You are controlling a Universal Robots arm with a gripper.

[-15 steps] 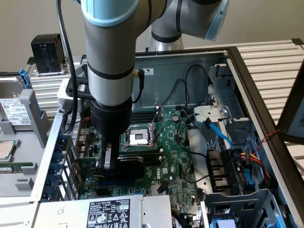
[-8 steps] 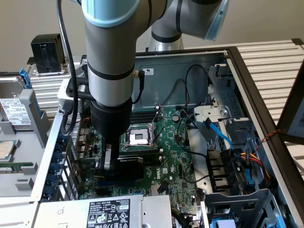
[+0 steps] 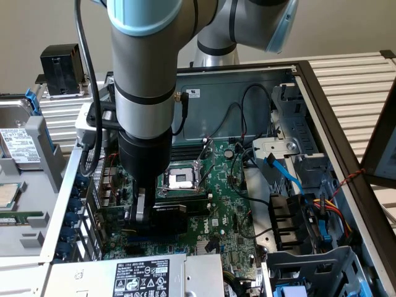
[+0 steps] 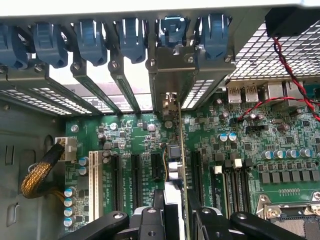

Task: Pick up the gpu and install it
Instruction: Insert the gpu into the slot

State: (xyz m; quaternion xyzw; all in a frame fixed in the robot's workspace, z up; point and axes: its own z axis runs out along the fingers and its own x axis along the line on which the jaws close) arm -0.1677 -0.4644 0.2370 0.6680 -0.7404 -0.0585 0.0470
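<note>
Green board is seen edge-on between the fingers of the gripper (image 4: 172,210), whose jaws are closed on the gpu (image 3: 166,215) so that it is held upright. The card is kept over the motherboard (image 4: 240,165), lined up with a slot (image 4: 194,170), its bracket (image 4: 170,102) turned toward the case's rear openings.

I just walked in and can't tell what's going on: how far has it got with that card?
Picked up already: the gpu is clamped edge-on in the gripper, inside the open computer case. In hand: it is held over the motherboard, its bracket near the rear slot openings. Left: whether it is seated in its slot, I cannot tell.
</note>
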